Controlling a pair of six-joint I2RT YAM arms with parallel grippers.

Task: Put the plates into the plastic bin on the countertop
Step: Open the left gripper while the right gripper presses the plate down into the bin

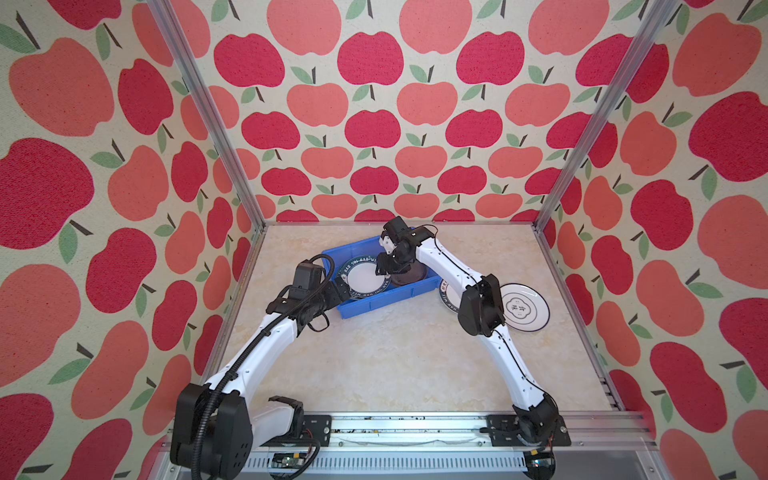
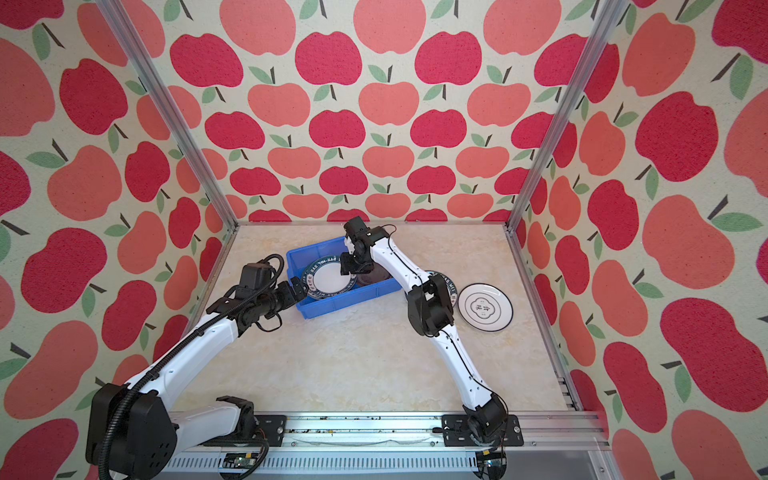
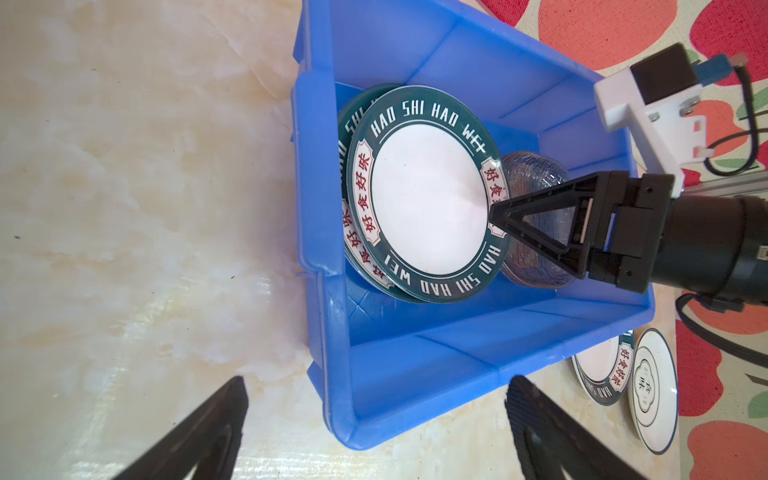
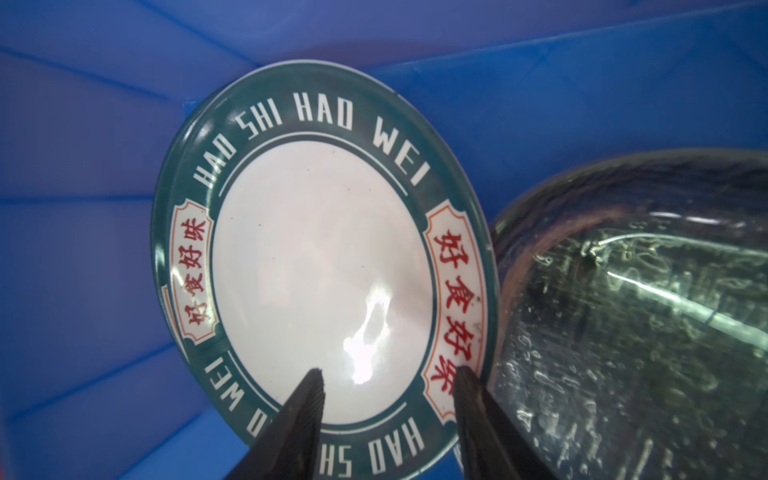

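Release step judged: green plate (image 4: 324, 270) lies in the bin (image 3: 436, 345) atop another. Right gripper (image 4: 386, 374) jaws are parted over its rim, left gripper (image 3: 378, 386) spread wide. Next, a lift clear is needed, toward two plates (image 1: 524, 307) on the countertop (image 1: 395, 353)

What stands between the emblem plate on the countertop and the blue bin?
A green-rimmed plate lies on the countertop between the emblem plate and the blue bin, with the right arm's elbow above it. Nothing else visible.
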